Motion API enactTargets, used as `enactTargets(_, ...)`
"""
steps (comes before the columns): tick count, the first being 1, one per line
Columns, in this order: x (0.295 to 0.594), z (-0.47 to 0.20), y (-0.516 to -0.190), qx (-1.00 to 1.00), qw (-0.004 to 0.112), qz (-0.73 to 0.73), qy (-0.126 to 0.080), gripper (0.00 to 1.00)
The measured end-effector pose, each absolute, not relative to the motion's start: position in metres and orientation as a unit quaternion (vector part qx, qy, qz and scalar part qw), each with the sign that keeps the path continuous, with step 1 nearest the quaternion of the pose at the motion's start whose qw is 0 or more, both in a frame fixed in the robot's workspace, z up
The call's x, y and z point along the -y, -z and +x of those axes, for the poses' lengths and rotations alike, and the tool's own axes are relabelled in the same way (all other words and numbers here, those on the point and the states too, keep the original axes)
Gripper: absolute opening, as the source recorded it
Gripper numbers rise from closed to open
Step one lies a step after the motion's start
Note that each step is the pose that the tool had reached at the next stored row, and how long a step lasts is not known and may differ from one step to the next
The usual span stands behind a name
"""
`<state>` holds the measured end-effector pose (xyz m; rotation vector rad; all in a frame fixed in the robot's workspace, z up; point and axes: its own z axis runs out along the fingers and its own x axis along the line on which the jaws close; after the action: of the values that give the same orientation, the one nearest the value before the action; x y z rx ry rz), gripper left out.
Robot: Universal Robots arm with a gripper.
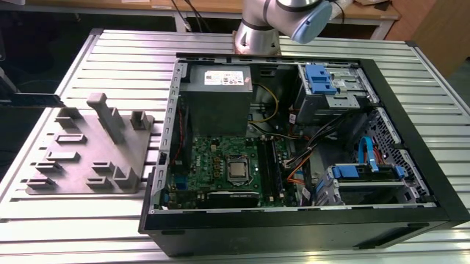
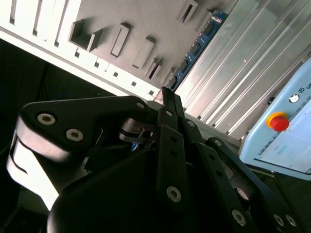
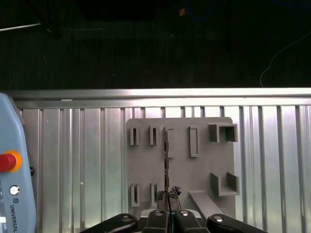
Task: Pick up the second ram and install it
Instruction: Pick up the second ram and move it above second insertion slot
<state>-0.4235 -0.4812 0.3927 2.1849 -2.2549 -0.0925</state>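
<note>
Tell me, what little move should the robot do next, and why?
Probably carry the second ram toward the case, gripper shut. Its fingers look pressed together, holding the second ram up clear of the grey fixture.

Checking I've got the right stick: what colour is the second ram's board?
Blue, with dark chips; the second ram shows best in the second wrist view.

One open computer case (image 1: 294, 234) on the bench (image 1: 132, 49); one grey fixture (image 1: 81, 159) beside the case; one ram (image 2: 195, 50); one control pendant (image 3: 19, 145).
</note>
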Motion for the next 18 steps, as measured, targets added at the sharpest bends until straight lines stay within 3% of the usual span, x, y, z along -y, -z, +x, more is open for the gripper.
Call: enactTargets(18, 0.481, -0.393, -0.393, 0.718, 0.000, 0.696, 0.029, 0.08)
